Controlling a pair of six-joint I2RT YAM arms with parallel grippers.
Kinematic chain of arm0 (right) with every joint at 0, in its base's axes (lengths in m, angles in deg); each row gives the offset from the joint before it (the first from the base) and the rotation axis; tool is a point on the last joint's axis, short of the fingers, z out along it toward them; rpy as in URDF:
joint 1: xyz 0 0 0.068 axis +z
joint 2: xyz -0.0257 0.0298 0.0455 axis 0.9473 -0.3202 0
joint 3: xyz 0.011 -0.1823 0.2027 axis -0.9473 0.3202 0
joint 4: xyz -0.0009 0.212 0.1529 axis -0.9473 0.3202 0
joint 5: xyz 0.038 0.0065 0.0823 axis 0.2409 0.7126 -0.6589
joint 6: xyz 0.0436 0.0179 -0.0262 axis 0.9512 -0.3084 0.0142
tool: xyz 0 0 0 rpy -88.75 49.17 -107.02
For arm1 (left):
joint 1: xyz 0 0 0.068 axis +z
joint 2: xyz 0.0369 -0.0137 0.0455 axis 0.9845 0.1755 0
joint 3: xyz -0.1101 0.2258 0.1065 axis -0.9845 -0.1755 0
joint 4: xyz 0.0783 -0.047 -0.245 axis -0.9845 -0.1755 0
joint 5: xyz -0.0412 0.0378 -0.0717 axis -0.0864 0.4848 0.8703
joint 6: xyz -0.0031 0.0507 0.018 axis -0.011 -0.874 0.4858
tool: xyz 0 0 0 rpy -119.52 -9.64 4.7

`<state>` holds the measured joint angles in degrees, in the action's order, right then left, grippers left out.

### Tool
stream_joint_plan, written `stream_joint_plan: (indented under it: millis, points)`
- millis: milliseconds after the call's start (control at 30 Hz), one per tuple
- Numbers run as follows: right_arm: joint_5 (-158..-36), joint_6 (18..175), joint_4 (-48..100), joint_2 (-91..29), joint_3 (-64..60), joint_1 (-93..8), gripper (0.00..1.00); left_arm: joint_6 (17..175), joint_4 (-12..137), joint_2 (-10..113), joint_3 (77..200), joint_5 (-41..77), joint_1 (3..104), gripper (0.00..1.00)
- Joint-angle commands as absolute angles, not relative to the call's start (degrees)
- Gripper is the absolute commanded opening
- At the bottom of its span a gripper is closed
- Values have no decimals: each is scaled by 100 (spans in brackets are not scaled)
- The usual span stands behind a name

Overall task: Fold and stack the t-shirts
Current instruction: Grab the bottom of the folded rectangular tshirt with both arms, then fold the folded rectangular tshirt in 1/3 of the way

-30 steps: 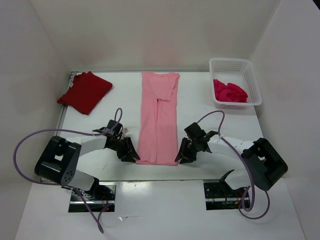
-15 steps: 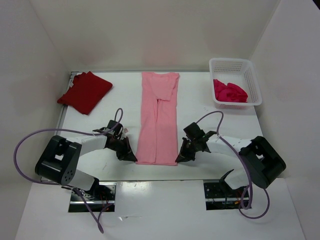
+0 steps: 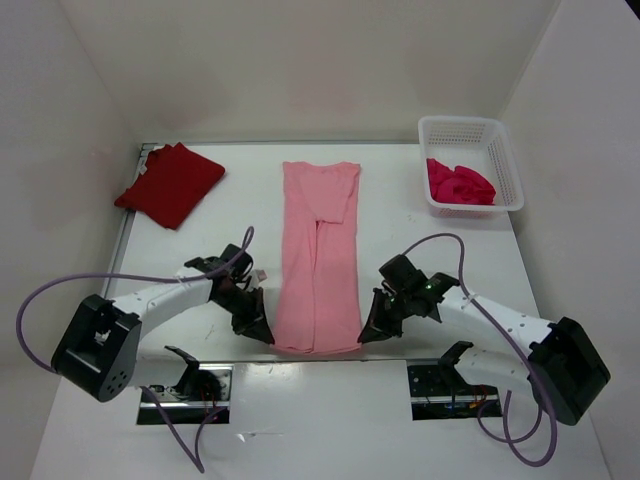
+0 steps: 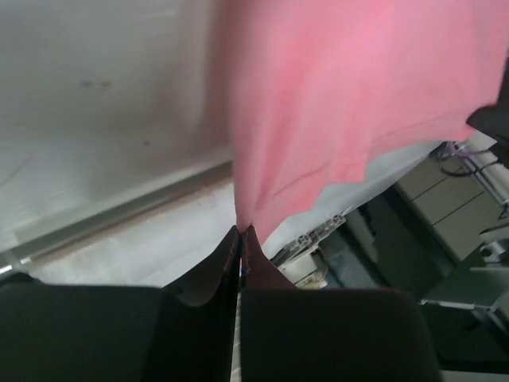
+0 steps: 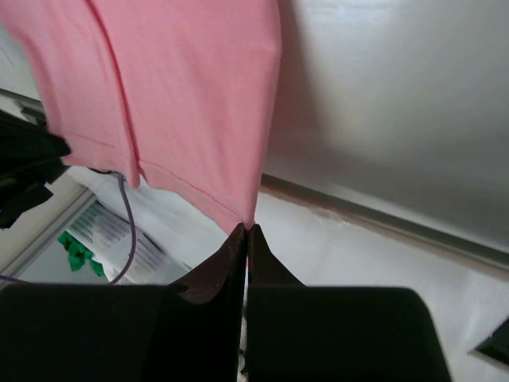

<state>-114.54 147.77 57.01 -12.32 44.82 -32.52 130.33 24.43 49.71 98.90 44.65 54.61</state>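
The fingers (image 4: 216, 278) of the left gripper (image 3: 263, 334) and the right gripper (image 3: 368, 333) are closed tight on the two near hem corners of the long, narrow light pink cloth t-shirt (image 3: 318, 250). The shirt is laid lengthwise on the white table (image 3: 420, 260), presumably so that the hem can be carried evenly into the next fold.

A: What can't be seen of the pink shirt (image 3: 318, 255)?
B: From above, its near corners vanish under the left gripper (image 3: 264, 334) and right gripper (image 3: 367, 333). Both wrist views crop it at the top edge.
A: And the basket (image 3: 468, 125)?
B: Its wall hides part of the crumpled crimson shirt (image 3: 460, 184); its shape is unreadable.
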Motion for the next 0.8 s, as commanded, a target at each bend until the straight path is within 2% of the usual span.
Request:
stream_joint_plan:
  millis: [0, 67, 333, 600, 767]
  points:
    - [-11503, 14560, 6511, -1294, 3990, -3290, 0, 12769, 1841, 5144, 10802, 4550, 5361, 0]
    - [-11432, 14120, 6574, -1478, 3568, -3701, 0, 12768, 1840, 5329, 11486, 4390, 5422, 0]
    - [-10879, 12855, 6188, -3068, 1751, -4750, 0, 12514, 2500, 5996, 12613, 4004, 6608, 0]
    - [-10439, 12203, 5985, -4711, 71, -5304, 0, 12294, 3097, 7482, 13871, 3441, 6855, 0]
    - [-10438, 12071, 5835, -5275, -413, -5524, 0, 12294, 3396, 8097, 14416, 3186, 6855, 0]
